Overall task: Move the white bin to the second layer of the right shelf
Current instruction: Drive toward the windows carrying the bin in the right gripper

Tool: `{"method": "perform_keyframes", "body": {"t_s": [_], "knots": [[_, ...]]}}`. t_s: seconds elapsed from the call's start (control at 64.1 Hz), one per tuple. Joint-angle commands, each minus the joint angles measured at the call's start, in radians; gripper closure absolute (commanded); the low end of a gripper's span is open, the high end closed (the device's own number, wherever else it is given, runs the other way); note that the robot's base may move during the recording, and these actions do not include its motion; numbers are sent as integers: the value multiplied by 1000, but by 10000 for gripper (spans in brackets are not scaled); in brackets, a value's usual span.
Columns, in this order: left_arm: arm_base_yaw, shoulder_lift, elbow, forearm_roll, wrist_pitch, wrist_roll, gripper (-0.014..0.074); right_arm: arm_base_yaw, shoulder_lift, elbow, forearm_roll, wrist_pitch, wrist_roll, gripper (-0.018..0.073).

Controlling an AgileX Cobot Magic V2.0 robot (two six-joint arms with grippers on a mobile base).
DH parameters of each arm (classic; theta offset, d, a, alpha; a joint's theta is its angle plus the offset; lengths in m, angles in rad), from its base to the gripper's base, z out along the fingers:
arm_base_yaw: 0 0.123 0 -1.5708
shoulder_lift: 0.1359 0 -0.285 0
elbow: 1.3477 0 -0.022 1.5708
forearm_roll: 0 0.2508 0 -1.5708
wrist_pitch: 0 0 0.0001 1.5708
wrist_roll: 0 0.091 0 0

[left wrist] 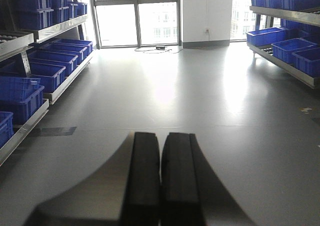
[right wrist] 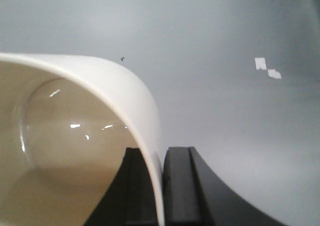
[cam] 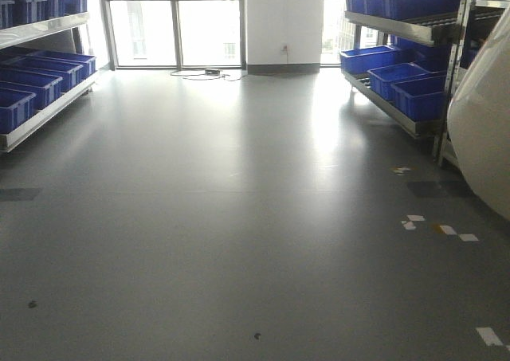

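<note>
Nearest the front-facing camera is the white bin [cam: 484, 130]. It is a smooth cream bulge cut off by the right edge, so I see neither its rim nor its base there. It hangs in front of the rack on the right [cam: 437, 126], apart from it. Three blue crates [cam: 398, 76] sit on that rack's low level. Those on the level above overlap too much to count, and any lettering on them is too small to read.

From my left wrist, my left claw [left wrist: 161, 136] shows two black pads pressed together with nothing between them, out over bare grey floor [left wrist: 200, 96].

From my right wrist, my right claw [right wrist: 161, 152] is clamped on the white bin's [right wrist: 115, 86] thin wall, one pad inside and one outside. The picture's left and lower edges crop the bin. Its glossy inside catches small highlights. Below it, white tape scraps [right wrist: 260, 63] dot the floor.
</note>
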Motion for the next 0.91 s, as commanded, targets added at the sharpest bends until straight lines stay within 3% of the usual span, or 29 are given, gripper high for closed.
{"method": "perform_keyframes", "body": {"t_s": [0.0, 0.89], "knots": [[-4, -13, 37, -6, -84, -3, 512, -1, -4, -29, -3, -85, -3, 510], [-4, -13, 37, -6, -84, -3, 512, -1, -4, -29, -3, -85, -3, 510]]}}
